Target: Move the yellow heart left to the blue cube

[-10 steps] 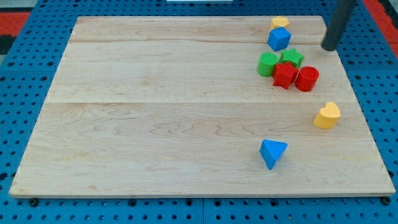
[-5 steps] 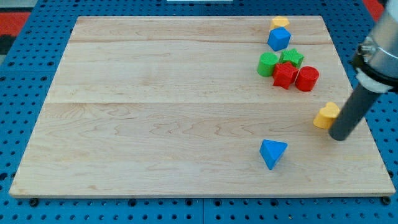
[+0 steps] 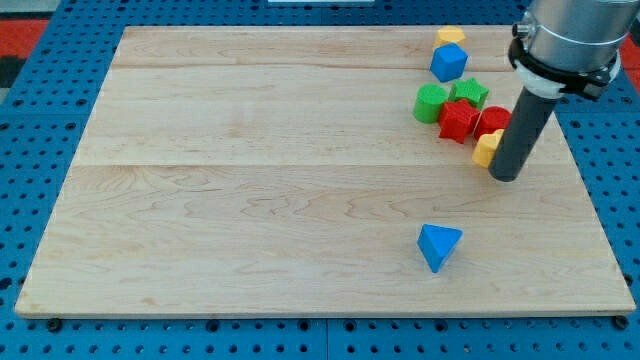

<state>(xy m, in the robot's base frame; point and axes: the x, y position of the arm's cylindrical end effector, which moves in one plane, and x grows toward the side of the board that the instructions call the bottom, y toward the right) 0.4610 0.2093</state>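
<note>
Blue cube (image 3: 448, 62): near bench (image 3: 250, 170) top edge, right of centre.
Yellow heart (image 3: 487, 148): below red cylinder (image 3: 492, 121), touching it; likely light, rigid, easily slid.
My tip (image 3: 505, 177): against heart's right side; push there.
Jaws: none fitted.

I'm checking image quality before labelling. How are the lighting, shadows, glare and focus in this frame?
Camera view: lighting is even and soft, with no glare on the board; blocks such as the blue triangle cast only faint shadows and look sharp; my tip is in focus, hiding only the right edge of the yellow heart; the board's side edges splay from perspective, not from lens bending.
</note>
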